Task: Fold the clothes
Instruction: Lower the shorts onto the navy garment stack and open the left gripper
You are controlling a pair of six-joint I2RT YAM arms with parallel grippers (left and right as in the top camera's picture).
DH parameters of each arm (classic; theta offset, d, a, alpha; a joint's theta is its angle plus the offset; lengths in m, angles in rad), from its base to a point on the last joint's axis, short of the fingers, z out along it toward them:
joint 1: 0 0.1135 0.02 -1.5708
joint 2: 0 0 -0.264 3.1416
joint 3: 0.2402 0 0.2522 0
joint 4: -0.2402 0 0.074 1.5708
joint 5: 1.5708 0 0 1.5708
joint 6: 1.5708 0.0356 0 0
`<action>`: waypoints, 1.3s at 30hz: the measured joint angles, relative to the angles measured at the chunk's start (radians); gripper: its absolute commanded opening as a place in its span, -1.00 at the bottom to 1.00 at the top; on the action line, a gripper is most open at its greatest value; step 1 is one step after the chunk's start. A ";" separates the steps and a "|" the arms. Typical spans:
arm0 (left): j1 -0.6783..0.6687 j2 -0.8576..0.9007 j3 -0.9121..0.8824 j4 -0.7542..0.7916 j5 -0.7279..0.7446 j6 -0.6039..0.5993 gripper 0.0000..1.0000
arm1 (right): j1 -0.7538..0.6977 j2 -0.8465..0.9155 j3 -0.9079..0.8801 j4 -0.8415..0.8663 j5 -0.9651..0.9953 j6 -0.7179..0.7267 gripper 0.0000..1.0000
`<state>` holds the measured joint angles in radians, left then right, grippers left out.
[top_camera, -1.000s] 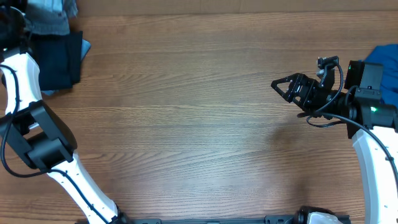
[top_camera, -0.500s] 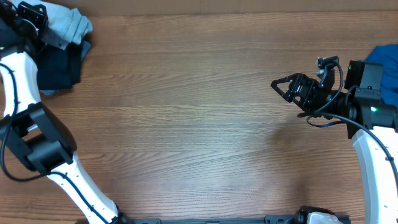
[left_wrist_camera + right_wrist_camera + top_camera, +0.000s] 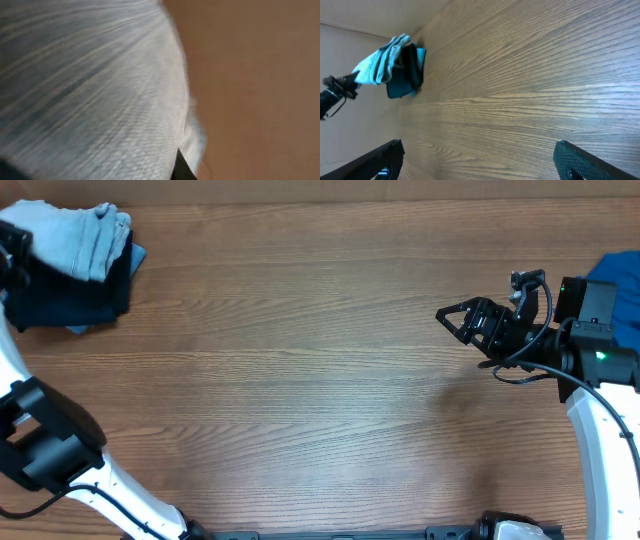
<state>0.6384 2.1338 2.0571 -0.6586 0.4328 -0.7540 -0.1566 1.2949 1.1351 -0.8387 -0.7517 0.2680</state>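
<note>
1. The surface is a brown wooden table (image 3: 300, 380) with a long, fine grain. Beyond its far edge the right wrist view shows a plain beige wall (image 3: 350, 45).
2. Most of the clothes are in the far left corner of the table. A pale denim garment (image 3: 75, 235) lies bunched on top of a dark navy garment (image 3: 85, 290), and the two touch.
3. A small piece of brighter blue cloth (image 3: 397, 91) shows at the edge of the navy garment. I cannot tell if it is a separate garment.
4. The left gripper (image 3: 354, 77) is at the left edge of the table, and it is closed on the pale denim garment. In the right wrist view, one end of this garment is drawn out from the pile toward the gripper.
5. The left wrist view is a little over half filled by the pale woven cloth, very near and blurred. A broad area of the table is visible on the right side.
6. The right gripper (image 3: 479, 144) is over the bare wood on the right side of the table, well apart from the pile. Its fingers (image 3: 580, 160) stand wide apart, with nothing between them.
7. A royal-blue garment (image 3: 618, 272) lies at the right edge of the table, behind the right arm (image 3: 600, 410). The arm hides a part of it.
</note>
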 measured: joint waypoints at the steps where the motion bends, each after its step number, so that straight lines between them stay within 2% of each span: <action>1: 0.007 0.000 0.000 -0.029 -0.005 0.008 -0.84 | 0.000 0.000 0.000 0.000 0.000 0.000 1.00; 6: 0.035 -0.001 0.001 -0.165 -0.050 0.079 -0.81 | 0.000 0.000 0.000 0.000 0.000 0.000 1.00; 16: 0.061 -0.002 0.001 -0.242 -0.056 0.146 -0.74 | 0.000 0.000 0.000 0.000 0.000 0.000 1.00; 24: 0.062 -0.002 0.001 -0.270 -0.083 0.192 -0.16 | 0.000 0.000 0.000 0.000 -0.001 0.000 1.00; 26: 0.062 -0.002 0.001 -0.277 -0.086 0.204 0.27 | 0.000 0.000 0.000 0.000 -0.001 0.000 1.00; 30: 0.063 -0.002 0.001 -0.289 -0.090 0.211 0.43 | 0.000 0.000 0.000 0.000 -0.001 0.000 1.00; 36: 0.071 -0.018 0.001 -0.319 -0.090 0.218 0.54 | 0.000 0.000 0.000 -0.008 -0.002 0.000 1.00; 39: 0.090 -0.053 0.001 -0.331 -0.078 0.233 0.75 | 0.000 0.000 0.000 -0.008 -0.003 0.000 1.00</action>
<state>0.7284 2.0804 2.0579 -0.9894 0.3546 -0.5205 -0.1566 1.2949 1.1351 -0.8471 -0.7544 0.2676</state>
